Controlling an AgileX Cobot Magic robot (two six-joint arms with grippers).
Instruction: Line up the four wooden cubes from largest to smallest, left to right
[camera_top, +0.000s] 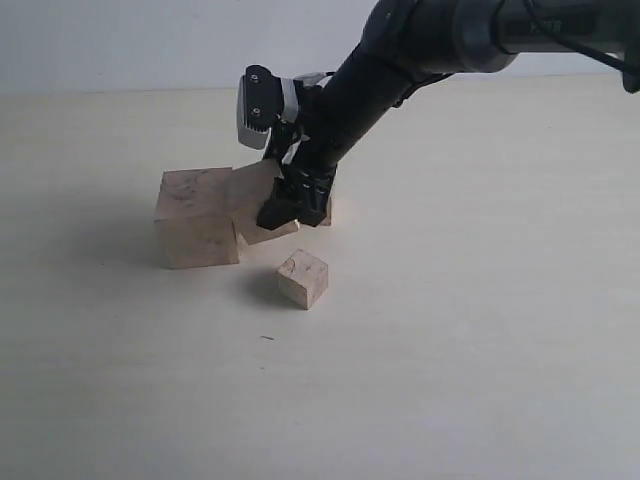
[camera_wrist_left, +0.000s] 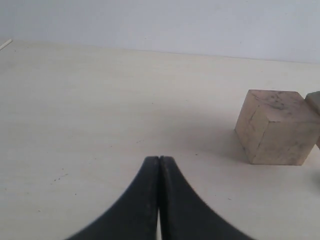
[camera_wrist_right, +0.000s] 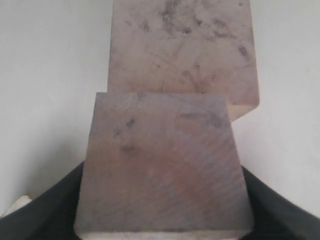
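Wood cube (camera_top: 252, 190) in right claw (camera_top: 291, 211) — edge beside largest cube (camera_top: 197, 217) — bare table (camera_top: 480, 300) rightward.

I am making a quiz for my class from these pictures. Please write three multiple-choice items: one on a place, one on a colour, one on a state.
1. Where does the small cube stand in the exterior view?
A. On top of another cube.
B. Alone, in front of the other cubes.
C. Inside a box.

2. What colour are the cubes?
A. Pale beige.
B. Red.
C. Dark blue.

3. How is the left end effector?
A. Wide open.
B. Shut on a cube.
C. Shut, with nothing in it.

Answers:
1 B: it sits apart, nearer the camera than the largest cube and the held cube, which is tilted in the right end effector.
2 A: all show raw pale wood with faint dark smudges.
3 C: its two dark fingers meet, with nothing between them.
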